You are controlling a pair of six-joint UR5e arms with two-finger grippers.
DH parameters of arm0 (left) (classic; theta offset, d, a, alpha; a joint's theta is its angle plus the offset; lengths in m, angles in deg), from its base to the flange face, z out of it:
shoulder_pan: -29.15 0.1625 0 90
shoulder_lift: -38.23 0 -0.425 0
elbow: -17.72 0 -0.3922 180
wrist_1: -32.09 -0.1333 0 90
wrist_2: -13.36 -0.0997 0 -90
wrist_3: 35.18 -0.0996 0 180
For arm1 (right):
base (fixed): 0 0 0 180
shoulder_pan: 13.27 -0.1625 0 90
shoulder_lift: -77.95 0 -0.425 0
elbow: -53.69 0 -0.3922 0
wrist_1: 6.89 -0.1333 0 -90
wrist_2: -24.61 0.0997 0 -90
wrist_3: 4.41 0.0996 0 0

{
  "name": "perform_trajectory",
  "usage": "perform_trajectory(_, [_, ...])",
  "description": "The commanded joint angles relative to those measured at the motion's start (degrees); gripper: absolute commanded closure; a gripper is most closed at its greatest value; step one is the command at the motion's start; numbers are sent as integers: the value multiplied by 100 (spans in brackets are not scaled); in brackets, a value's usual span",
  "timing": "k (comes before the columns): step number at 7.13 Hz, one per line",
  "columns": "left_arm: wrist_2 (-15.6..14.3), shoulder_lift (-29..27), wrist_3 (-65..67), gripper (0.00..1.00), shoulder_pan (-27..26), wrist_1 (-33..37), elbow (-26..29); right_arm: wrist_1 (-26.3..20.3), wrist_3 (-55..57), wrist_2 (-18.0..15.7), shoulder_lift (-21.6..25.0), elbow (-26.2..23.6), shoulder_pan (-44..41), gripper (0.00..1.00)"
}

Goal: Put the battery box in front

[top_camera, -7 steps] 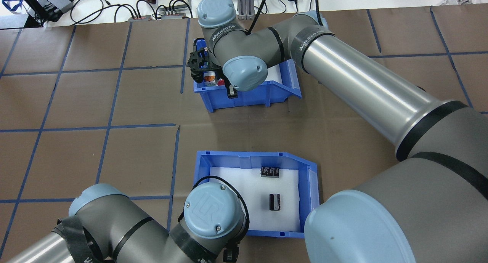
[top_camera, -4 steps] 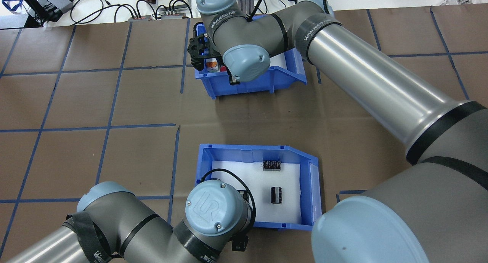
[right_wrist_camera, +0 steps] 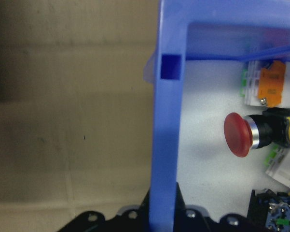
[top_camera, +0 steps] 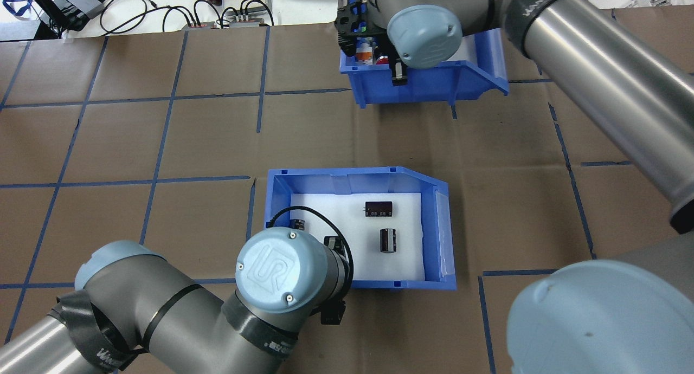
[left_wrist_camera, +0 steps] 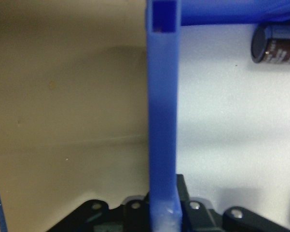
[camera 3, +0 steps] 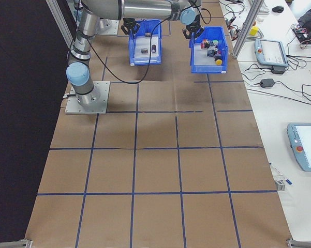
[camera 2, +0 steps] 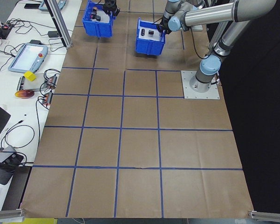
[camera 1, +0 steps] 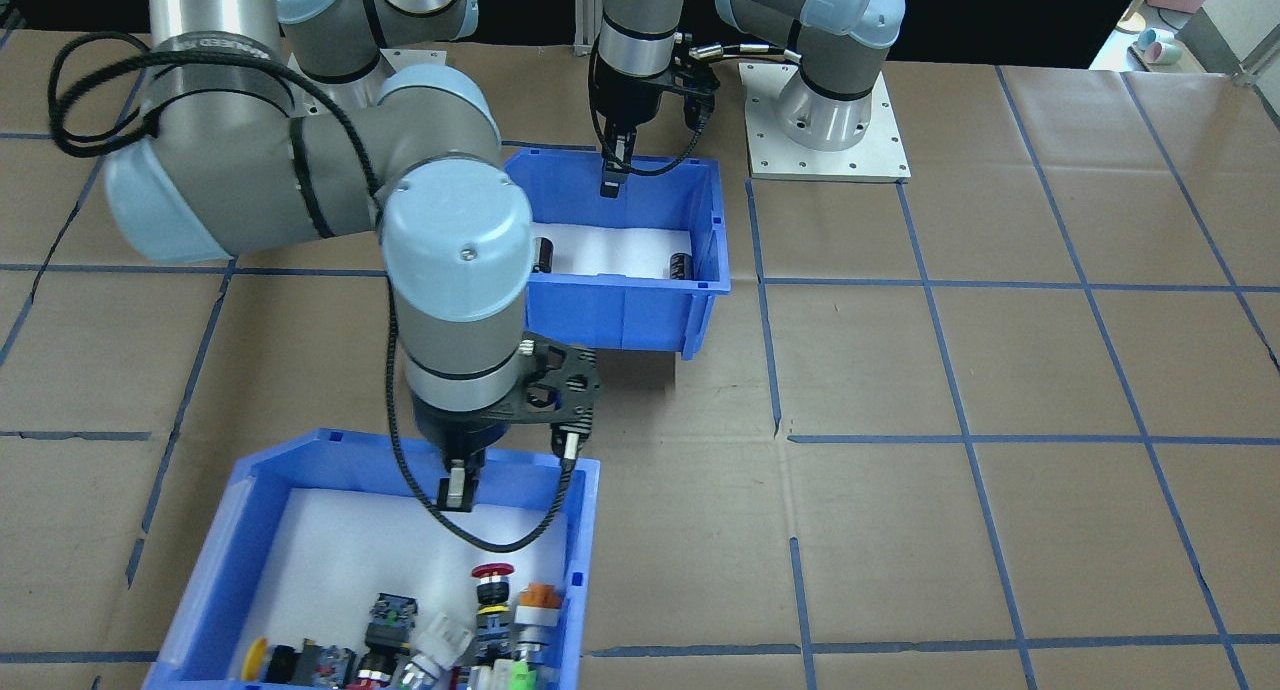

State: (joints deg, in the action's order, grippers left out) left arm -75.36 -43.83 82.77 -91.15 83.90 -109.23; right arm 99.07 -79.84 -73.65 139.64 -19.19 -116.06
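The left gripper (camera 1: 611,183) pinches the wall of the battery box (top_camera: 439,227), so it should slide forward slowly and level.

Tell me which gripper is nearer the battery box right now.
Left. The left gripper is clamped on the battery box wall, near the robot. The right gripper is farther forward, gripping the switch bin.
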Motion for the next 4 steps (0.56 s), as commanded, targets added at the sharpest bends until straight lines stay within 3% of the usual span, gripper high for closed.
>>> perform_trajectory(1, [30, -30, -744, 100, 1083, 311, 232, -84, -620, 0, 289, -269, 810, 92])
perform_trajectory(4, [57, -643, -1353, 100, 1878, 259, 660, -76, -1840, 71, 615, -647, 1743, 92])
